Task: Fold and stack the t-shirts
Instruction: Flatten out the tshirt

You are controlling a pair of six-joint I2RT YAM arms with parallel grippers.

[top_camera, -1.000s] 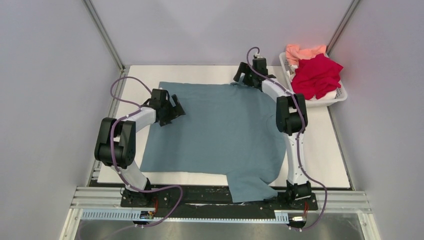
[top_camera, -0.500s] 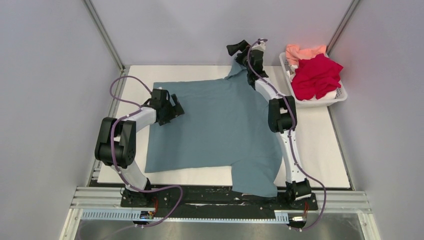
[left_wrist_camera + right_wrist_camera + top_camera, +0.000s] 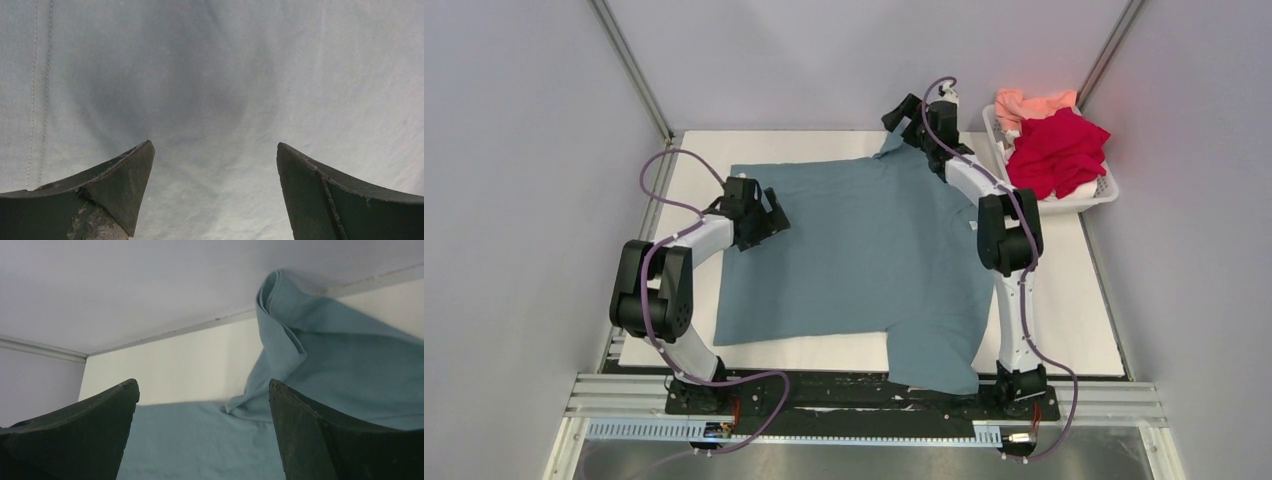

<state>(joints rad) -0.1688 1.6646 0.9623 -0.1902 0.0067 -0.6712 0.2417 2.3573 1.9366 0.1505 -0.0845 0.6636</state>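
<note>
The teal-blue t-shirt (image 3: 854,250) lies spread nearly flat across the white table (image 3: 1074,300). One sleeve (image 3: 929,365) hangs over the near edge between the arm bases, and its far right corner is rucked up into a raised fold (image 3: 280,315). It looks like thin, limp cotton: light, with no stiffness, likely to sag, drag and wrinkle if lifted from one point only. It is neither fragile nor slippery. The best holds are probably the stitched hem and the corners, pinched at two well-separated points so that the edge carries over straight.

The left gripper (image 3: 769,222) hangs low over the shirt's left part with its fingers spread wide and nothing between them. Whether the tips touch the cloth, I cannot tell. The right gripper (image 3: 902,110) sits at the far edge just beside the raised fold, its fingers also wide apart and holding nothing.

The crimson t-shirt (image 3: 1056,150) and the salmon-pink t-shirt (image 3: 1029,103) lie crumpled in the white basket (image 3: 1104,192) at the far right.
</note>
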